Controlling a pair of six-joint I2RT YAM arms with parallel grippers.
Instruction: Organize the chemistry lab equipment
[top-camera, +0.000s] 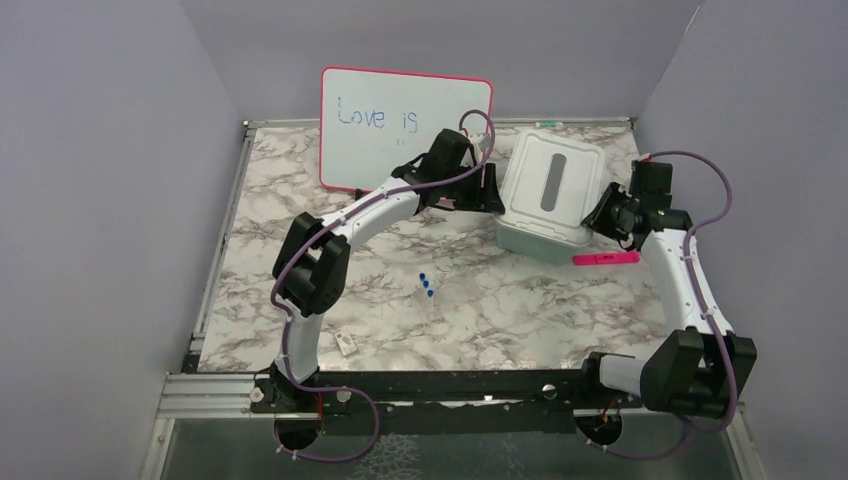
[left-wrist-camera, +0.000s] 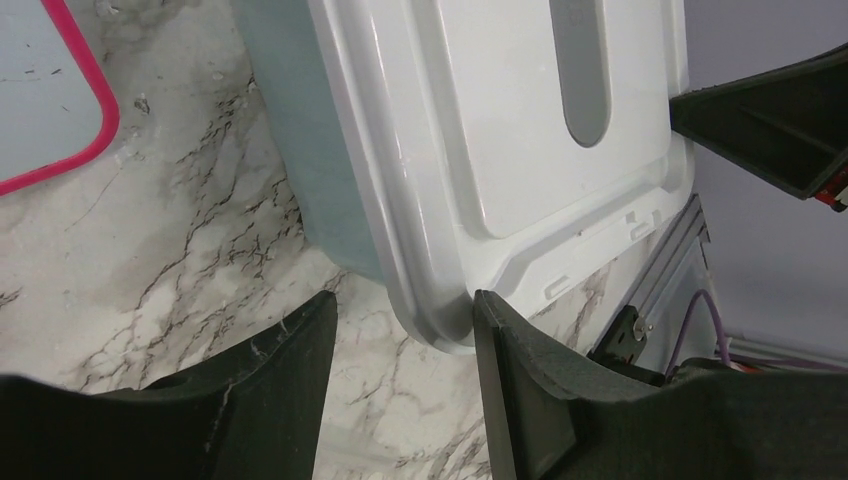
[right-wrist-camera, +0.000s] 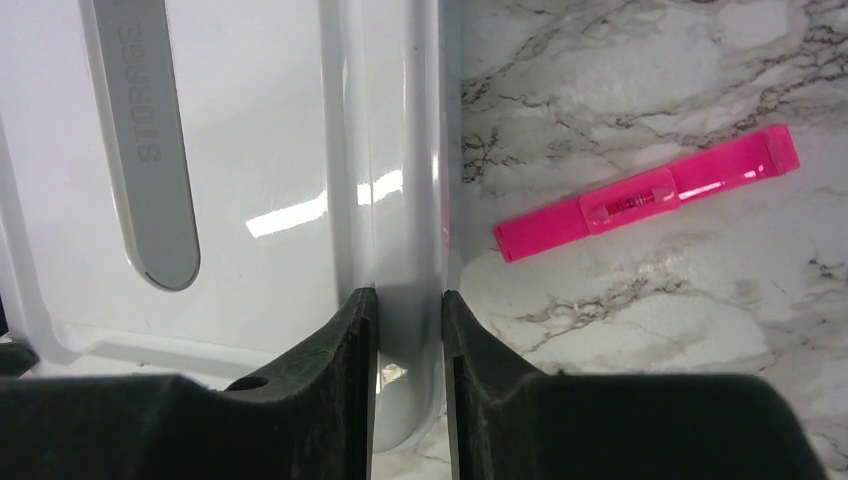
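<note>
Your blue-capped tubes (top-camera: 427, 285) sat mid-table, visible only from above, well apart from the box lid (top-camera: 552, 185). Your right claw (right-wrist-camera: 408, 297) pinched that lid's rim near the pink marker (right-wrist-camera: 645, 193). Your left claw (left-wrist-camera: 403, 300) was spread around its corner.

Table (top-camera: 520, 310): white marble-patterned top with grey veins, with a metal rail along its left side.
Whiteboard (top-camera: 400, 110): pink-framed, stands at the back, left of centre, with "Love is" written on it in blue.
Storage box (top-camera: 553, 190): pale body under a white lid with a grey handle strip, at the back right, near the whiteboard.
Pink marker (top-camera: 606, 258): lies flat near the box's near right corner, not touching it.
Blue-capped tubes (top-camera: 426, 284): a short row near the middle, well apart from the box.
Small item (top-camera: 345, 342): a white piece at the near left, alone.
</note>
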